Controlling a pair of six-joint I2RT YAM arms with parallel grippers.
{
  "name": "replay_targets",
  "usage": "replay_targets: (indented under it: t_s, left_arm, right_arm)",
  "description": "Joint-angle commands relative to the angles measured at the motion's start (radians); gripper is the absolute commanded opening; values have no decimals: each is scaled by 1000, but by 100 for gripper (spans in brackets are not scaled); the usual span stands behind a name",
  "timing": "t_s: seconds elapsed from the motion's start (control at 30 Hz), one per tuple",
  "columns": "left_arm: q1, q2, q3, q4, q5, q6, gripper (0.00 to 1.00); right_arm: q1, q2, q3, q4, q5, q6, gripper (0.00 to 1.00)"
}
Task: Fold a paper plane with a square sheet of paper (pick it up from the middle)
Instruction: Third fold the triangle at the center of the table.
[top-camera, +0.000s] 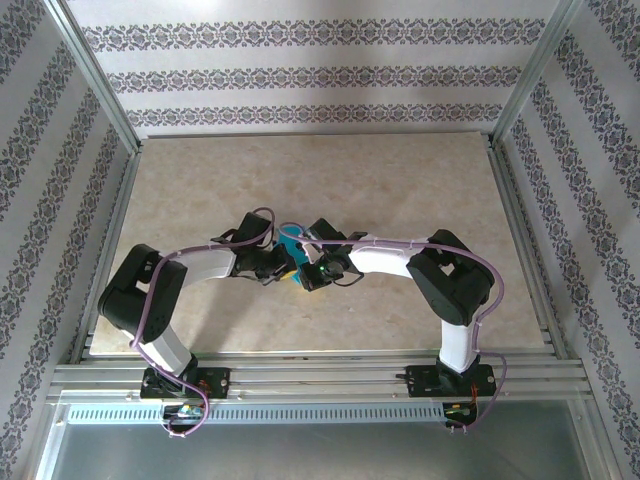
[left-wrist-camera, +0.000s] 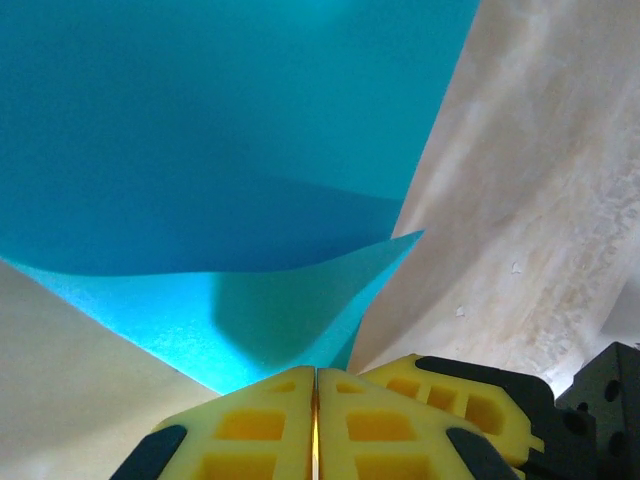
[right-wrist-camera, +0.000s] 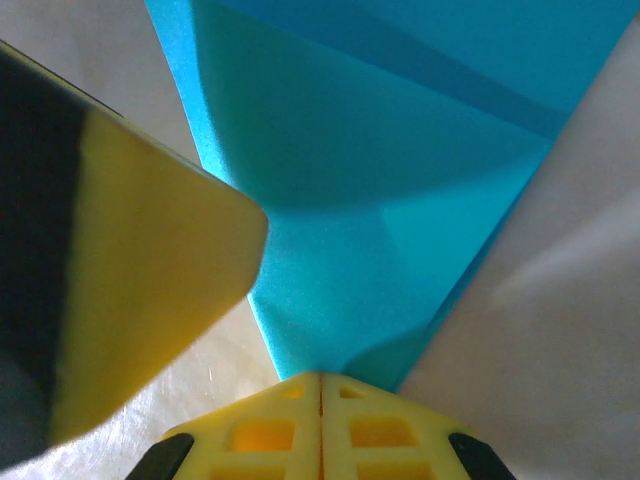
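With left gripper (left-wrist-camera: 316, 392) and right gripper (right-wrist-camera: 321, 392) both clamped on the thin teal-blue paper sheet (left-wrist-camera: 200, 130), opposing pulls could tear it.

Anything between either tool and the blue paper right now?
Nothing visible. The left tool is shut on a corner of the paper sheet, and the right tool is shut on another tip of it. A blurred yellow-black part sits beside the sheet in the right wrist view, not in between.
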Motion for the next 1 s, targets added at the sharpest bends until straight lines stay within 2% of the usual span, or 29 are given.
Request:
replay_targets:
  t_s: [0.0,0.43,0.8,0.97]
  left_arm:
    - [-16,19,2,35,-3,10,10]
    - [-17,73,30,-56,-67,89,9]
    - [-17,117,61,-134,-94,90,9]
    - [-17,127,63,-140,-92,89,9]
  right_arm:
    - [-2,41,2,-57,54,18,8]
    - [-5,39,-2,-60,48,18,8]
    - [-19,-112,-16,13,-5,19,9]
    - [-3,-111,-20,16,-12,22,9]
